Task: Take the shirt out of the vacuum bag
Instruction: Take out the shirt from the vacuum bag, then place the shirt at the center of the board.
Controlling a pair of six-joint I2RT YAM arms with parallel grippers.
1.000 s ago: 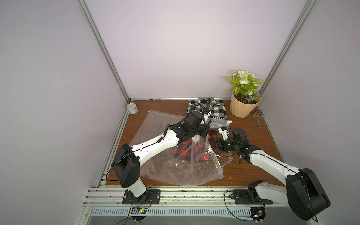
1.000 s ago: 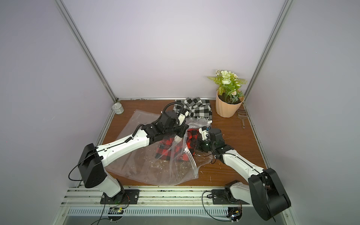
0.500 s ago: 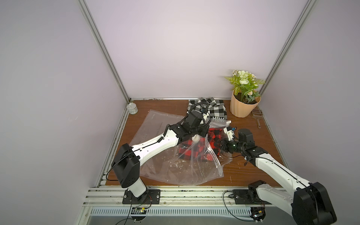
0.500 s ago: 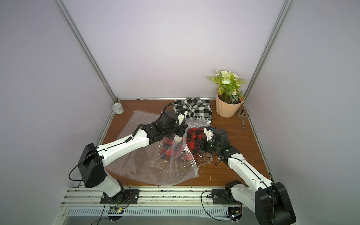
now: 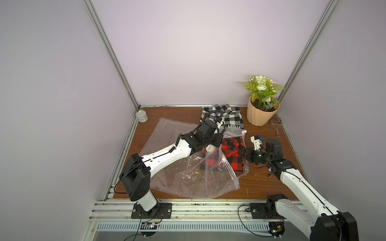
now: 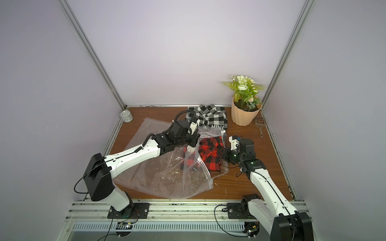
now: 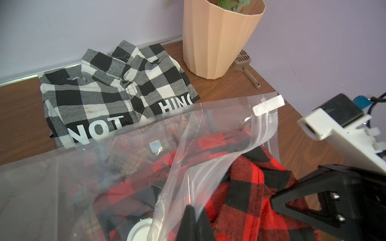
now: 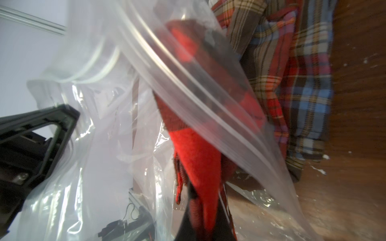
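Observation:
The clear vacuum bag [image 5: 188, 179] [image 6: 158, 177] lies on the wooden table with its zip mouth open toward the right. My left gripper [image 5: 217, 141] [image 7: 195, 217] is shut on the bag's upper lip and holds it raised near the white valve disc [image 7: 140, 229]. The white slider [image 7: 268, 105] sits at the far end of the zip strip. A red-and-black checked shirt [image 5: 234, 152] [image 6: 211, 154] hangs partly out of the mouth. My right gripper [image 5: 247, 155] [image 8: 205, 208] is shut on its red cloth at the bag's right edge.
A multicolour plaid garment [image 8: 292, 83] lies by the red shirt at the bag mouth. A folded black-and-white checked shirt [image 5: 223, 116] lies at the back, beside a potted plant [image 5: 262, 112] and a brown scoop [image 5: 275, 123]. A tin can [image 5: 142, 116] stands back left.
My right gripper has drawn back to the right with the red shirt, pulling more of it through the bag mouth. The left gripper keeps the bag lip raised in place.

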